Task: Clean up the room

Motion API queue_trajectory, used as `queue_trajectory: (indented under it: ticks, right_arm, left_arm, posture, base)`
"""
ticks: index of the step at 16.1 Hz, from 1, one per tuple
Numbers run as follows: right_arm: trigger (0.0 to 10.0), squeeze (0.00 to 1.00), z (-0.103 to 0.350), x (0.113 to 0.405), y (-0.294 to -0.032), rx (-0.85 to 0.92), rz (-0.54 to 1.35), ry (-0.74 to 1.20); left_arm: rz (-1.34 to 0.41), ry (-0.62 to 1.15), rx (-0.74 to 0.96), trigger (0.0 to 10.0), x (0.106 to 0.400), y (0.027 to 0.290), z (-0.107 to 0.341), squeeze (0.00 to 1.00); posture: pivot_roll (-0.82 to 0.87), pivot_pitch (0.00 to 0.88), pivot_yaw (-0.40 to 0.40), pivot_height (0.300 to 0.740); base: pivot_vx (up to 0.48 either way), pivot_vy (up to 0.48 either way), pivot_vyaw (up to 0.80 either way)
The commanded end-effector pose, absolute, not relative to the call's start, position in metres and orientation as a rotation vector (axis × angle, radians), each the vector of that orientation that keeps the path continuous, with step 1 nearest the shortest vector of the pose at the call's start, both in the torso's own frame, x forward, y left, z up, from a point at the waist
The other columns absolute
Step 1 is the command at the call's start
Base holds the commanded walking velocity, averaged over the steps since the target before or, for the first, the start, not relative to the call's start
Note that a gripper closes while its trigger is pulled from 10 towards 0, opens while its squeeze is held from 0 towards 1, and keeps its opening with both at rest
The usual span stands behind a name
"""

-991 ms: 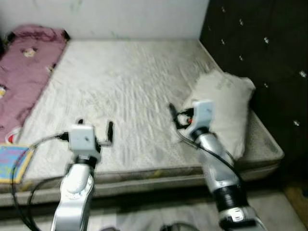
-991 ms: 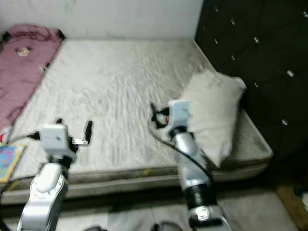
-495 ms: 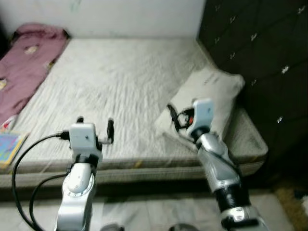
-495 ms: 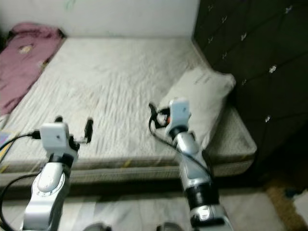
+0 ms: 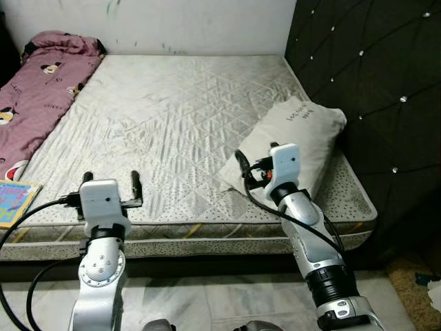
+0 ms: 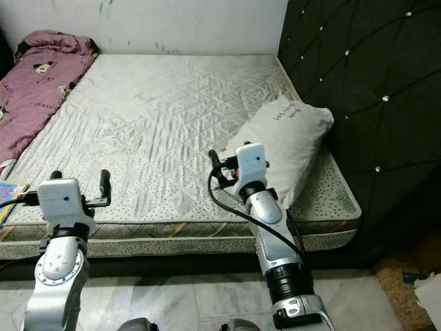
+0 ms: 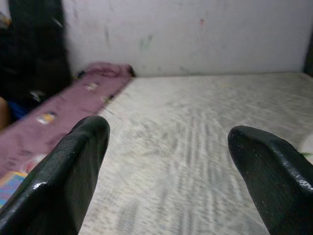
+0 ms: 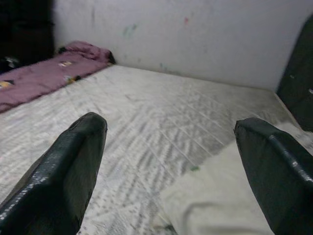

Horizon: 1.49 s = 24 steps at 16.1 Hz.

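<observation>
Since a second ago my head view has pulled back and sharpened: the bed's near edge sits a little higher in view and farther from me, and more floor shows at my feet. The pillow [image 5: 298, 141] still lies on the mattress, leaning against the headboard.

The room is small, with a pale marked wall [image 5: 172, 24] behind the bed. At the far left a pink blanket [image 5: 34, 96] printed with cartoon figures runs along the mattress edge, and a colourful book [image 5: 15, 201] lies at its near end. The bare quilted mattress spreads across the middle. On the right rises a dark tufted headboard [image 5: 372, 89] with shiny studs. Pale tiles [image 5: 207, 303] cover the floor below the bed frame.

My left end effector [image 5: 110, 187] hovers above the mattress's near left edge, fingers [image 7: 73, 161] spread apart and holding nothing. My right end effector [image 5: 242, 165] hangs over the pillow's near corner, its fingers [image 8: 68, 161] likewise spread wide and empty; whether they touch the fabric I cannot tell.

The pillow rests on the mattress's right side, near the front, just beside the headboard. Its long axis runs diagonally, from the near corner by my right end effector up and away toward the headboard, with some printed lettering near its far end.
</observation>
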State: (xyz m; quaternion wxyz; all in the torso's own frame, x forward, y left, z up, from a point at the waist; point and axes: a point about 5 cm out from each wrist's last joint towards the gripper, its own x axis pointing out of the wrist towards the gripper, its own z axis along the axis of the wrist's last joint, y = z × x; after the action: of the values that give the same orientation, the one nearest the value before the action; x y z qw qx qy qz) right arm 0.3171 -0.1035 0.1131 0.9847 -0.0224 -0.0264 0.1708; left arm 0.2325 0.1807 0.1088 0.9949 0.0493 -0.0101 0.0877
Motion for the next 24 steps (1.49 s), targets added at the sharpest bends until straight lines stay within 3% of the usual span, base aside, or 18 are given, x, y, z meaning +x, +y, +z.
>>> queue_trajectory:
  ticks: [1,4,14,20,24]
  right_arm:
    - [10.0,0.00,0.120,0.319,-0.101,-0.061,0.357,-0.083]
    - [10.0,0.00,0.109,0.315,-0.108,-0.030,0.285,-0.027]
    - [10.0,0.00,0.094,0.313,-0.102,0.036,0.337,0.014]
    - [10.0,0.00,0.095,0.314,-0.101,0.026,0.349,0.013]
    - [10.0,0.00,0.095,0.315,-0.102,0.025,0.349,0.014]
  left_arm:
    - [0.157,-0.013,0.082,10.0,0.230,0.181,0.108,0.00]
    - [0.200,0.038,0.077,10.0,0.215,0.188,0.096,0.00]
    - [0.199,0.052,-0.002,10.0,0.217,0.189,0.088,0.00]
    - [0.192,0.042,-0.016,10.0,0.219,0.188,0.090,0.00]
    - [0.191,0.038,-0.018,10.0,0.219,0.187,0.090,0.00]
  posture:
    - [-0.05,0.000,-0.008,0.740]
    - [-0.04,0.000,-0.012,0.740]
    - [-0.04,0.000,-0.012,0.740]
    - [-0.04,0.000,-0.015,0.740]
    - [-0.05,0.000,-0.014,0.740]
  base:
    - [0.000,0.000,0.00]
    - [0.000,0.000,0.00]
    - [0.000,0.000,0.00]
    - [0.363,0.000,0.53]
    - [0.394,0.000,0.00]
